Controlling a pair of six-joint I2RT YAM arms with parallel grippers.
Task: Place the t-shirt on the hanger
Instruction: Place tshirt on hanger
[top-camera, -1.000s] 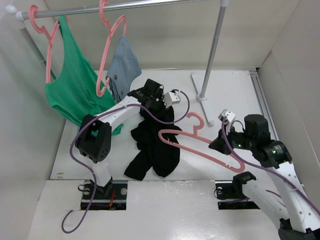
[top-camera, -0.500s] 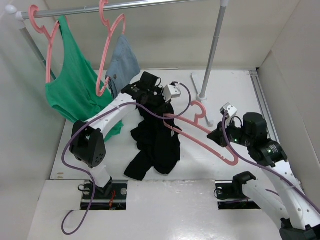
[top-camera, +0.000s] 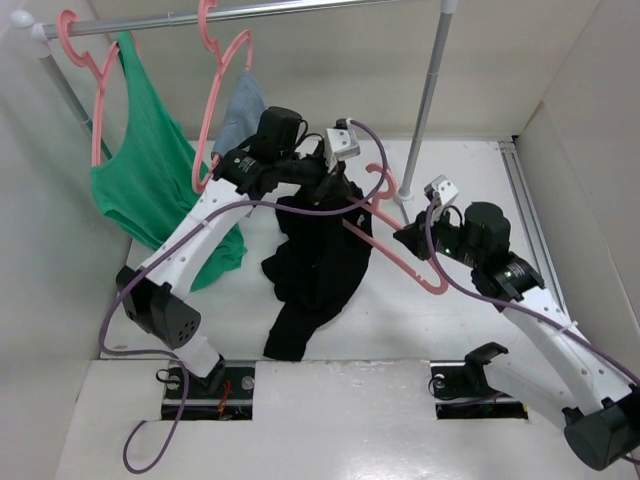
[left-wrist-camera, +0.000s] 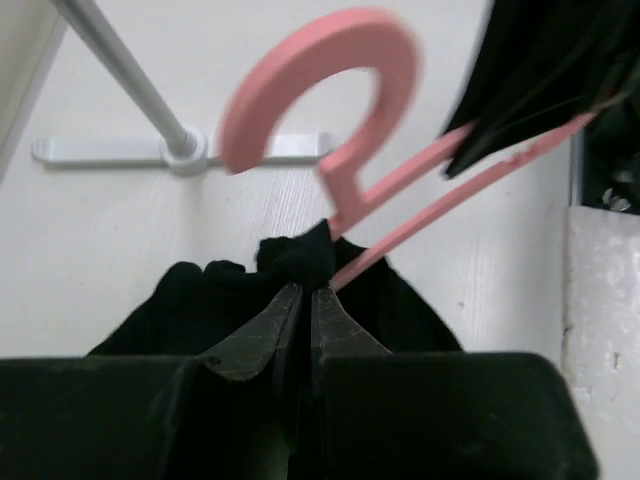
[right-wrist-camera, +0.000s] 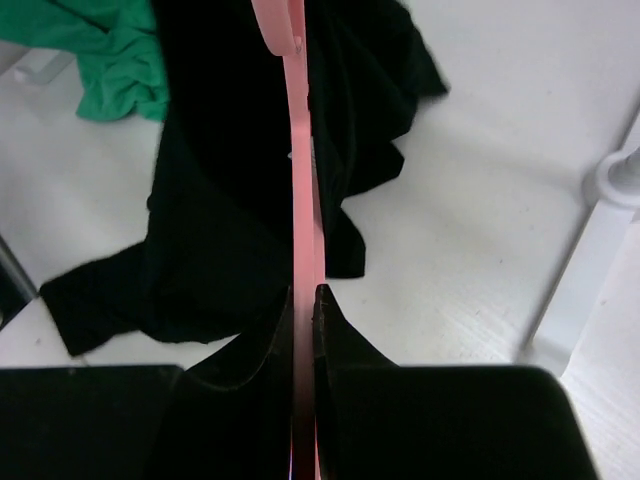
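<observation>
T-shirt (top-camera: 320, 260) hangs from left hand (left-wrist-camera: 300, 292), apparently against hanger (right-wrist-camera: 300, 200).

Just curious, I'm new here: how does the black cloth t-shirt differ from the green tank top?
The black cloth t-shirt is pinched by the left claw; the green tank top hangs from a pink plastic hanger on the metal rail. The t-shirt is bunched and crumpled; the tank top hangs spread. Both are soft clothes.
</observation>
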